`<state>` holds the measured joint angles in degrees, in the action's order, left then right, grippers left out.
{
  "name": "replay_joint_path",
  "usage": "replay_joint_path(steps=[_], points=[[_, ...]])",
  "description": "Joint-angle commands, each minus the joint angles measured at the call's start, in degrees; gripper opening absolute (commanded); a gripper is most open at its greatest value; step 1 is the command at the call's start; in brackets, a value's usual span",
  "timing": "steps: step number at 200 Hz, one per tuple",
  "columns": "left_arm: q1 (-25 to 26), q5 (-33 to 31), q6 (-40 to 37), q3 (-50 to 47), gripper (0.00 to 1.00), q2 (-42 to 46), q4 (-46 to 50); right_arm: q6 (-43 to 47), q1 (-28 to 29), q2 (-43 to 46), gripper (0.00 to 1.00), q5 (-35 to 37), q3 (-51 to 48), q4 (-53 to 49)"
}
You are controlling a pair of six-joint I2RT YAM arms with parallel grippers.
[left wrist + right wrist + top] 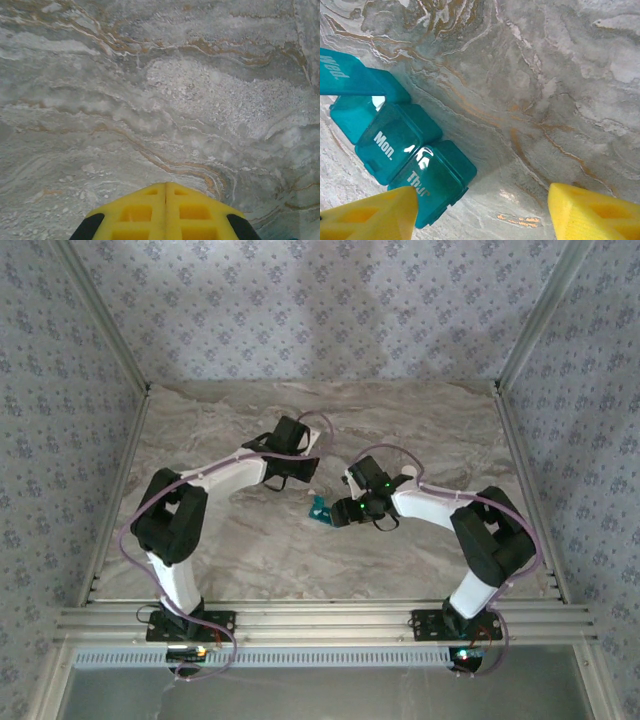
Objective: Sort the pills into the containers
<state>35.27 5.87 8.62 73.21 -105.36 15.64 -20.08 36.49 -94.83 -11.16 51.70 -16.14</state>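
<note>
The containers point(405, 150) are a teal strip of three square compartments lying on the marble table at the left of the right wrist view. The lids marked "Mon." and "Thur" are down, and the far compartment's lid point(345, 75) stands up. My right gripper point(482, 200) is open, its left finger point(370, 215) right beside the "Thur" compartment, with part of that compartment and bare table between the fingers. From above, the containers point(320, 508) sit just left of my right gripper point(342, 510). My left gripper point(166, 189) is shut with nothing in it and hovers over bare marble point(296, 478). The pills are out of view.
The marble table point(230, 550) is enclosed by patterned walls at the left, back and right, with metal rails point(320, 620) along the near edge. Both arms reach into the middle, their grippers close together.
</note>
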Motion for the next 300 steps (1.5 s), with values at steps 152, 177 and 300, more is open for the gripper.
replay_joint_path(steps=[152, 177, 300], points=[[5.11, 2.95, -0.45, 1.18, 0.0, -1.47, 6.69, -0.4, -0.48, 0.26, 0.69, 1.21, -0.33, -0.89], [5.49, 3.01, -0.2, 0.14, 0.0, -0.4, 7.25, -0.52, -0.68, 0.29, 0.68, 1.2, -0.62, -0.58], [7.18, 3.25, 0.86, -4.64, 0.0, 4.68, 8.27, -1.24, -0.88, -0.08, 0.68, 1.05, -1.51, 0.38]])
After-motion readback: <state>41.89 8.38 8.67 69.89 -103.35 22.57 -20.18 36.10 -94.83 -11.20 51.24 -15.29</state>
